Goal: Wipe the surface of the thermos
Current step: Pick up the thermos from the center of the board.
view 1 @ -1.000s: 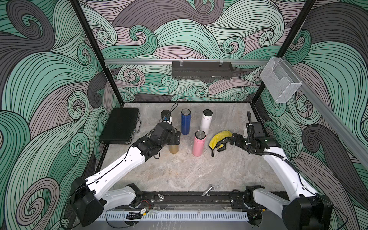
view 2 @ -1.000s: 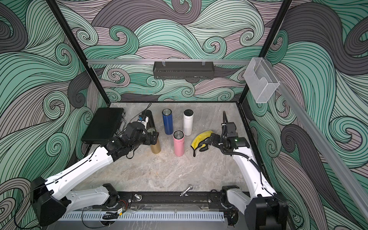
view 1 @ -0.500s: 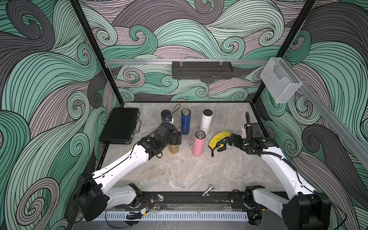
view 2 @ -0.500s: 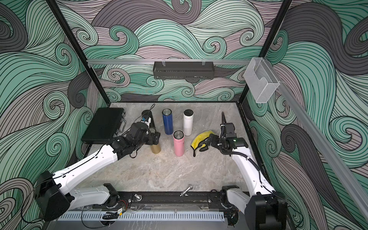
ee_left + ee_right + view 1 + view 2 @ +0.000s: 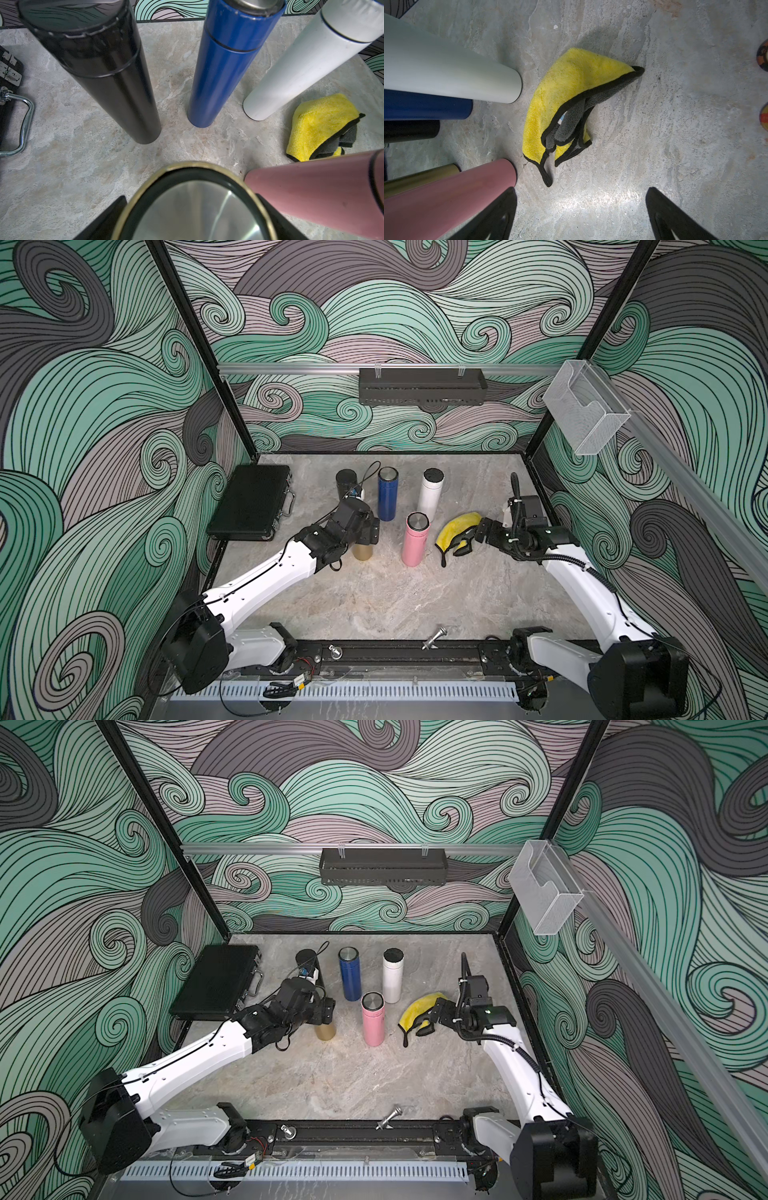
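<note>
A gold thermos [image 5: 363,552] [image 5: 325,1031] stands on the stone table, its steel lid [image 5: 197,207] at the bottom middle of the left wrist view. My left gripper [image 5: 365,531] [image 5: 191,198] straddles its top, one black finger on each side. The lid hides whether the pads touch the body. A folded yellow and grey cloth [image 5: 455,526] [image 5: 566,87] lies flat to the right of the pink thermos [image 5: 415,541]. Just above the cloth's right edge, my right gripper [image 5: 467,540] [image 5: 582,191] stands open, with bare table between its fingers [image 5: 500,209].
Blue [image 5: 387,497], white [image 5: 431,495] and black [image 5: 345,483] thermoses stand upright behind the gold one, close together. A shut black case [image 5: 253,502] lies at the back left. A metal bolt [image 5: 434,637] rests at the table's front edge.
My left gripper has shifted right and down over the gold thermos, and its jaws have narrowed round it. The right gripper has edged slightly toward the cloth.
</note>
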Robot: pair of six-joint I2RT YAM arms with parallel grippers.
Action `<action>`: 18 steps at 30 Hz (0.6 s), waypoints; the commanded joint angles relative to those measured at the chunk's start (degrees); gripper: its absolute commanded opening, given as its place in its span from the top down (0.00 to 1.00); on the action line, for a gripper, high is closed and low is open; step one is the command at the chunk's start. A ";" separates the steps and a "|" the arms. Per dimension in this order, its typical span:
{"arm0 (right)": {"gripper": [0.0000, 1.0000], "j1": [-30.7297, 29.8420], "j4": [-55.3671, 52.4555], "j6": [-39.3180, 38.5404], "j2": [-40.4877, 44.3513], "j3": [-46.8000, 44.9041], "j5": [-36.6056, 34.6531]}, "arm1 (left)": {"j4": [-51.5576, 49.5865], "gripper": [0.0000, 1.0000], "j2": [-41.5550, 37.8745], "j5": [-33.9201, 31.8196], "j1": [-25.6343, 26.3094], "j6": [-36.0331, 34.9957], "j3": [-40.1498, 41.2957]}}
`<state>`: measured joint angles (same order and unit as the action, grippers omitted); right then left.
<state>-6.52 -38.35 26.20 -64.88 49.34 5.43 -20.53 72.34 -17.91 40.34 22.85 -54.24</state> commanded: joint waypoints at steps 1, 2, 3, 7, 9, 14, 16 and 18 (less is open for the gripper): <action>0.04 -0.33 0.46 0.95 -0.41 -0.73 0.28 | 1.53 0.11 0.77 -1.32 0.44 -0.81 0.36; 0.04 -0.32 0.49 0.90 -0.35 -0.74 0.33 | 1.58 0.12 0.90 -1.45 0.52 -0.83 0.43; 0.04 -0.29 0.47 0.93 -0.41 -0.81 0.30 | 1.64 0.12 1.01 -1.60 0.53 -0.73 0.54; 0.04 -0.33 0.64 1.12 -0.49 -1.10 0.04 | 1.48 0.13 1.60 -1.86 0.62 -0.75 0.60; 0.04 -0.35 0.64 1.09 -0.49 -1.09 0.14 | 1.21 0.15 1.64 -2.46 0.62 -0.75 0.69; 0.05 -0.29 0.80 1.13 -0.47 -1.09 -0.23 | 1.48 0.17 1.60 -2.88 0.62 -0.50 1.26; 0.05 -0.33 0.77 1.09 -0.48 -1.09 0.00 | 1.75 0.19 1.53 -3.11 0.62 -0.39 1.63; 0.05 -0.33 0.75 1.22 -0.38 -1.18 -0.13 | 1.61 0.22 1.53 -2.87 0.62 -0.33 1.65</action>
<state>-6.52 -37.45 26.39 -65.30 48.71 5.41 -19.49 73.45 -19.73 40.66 22.68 -52.84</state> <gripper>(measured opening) 0.948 0.786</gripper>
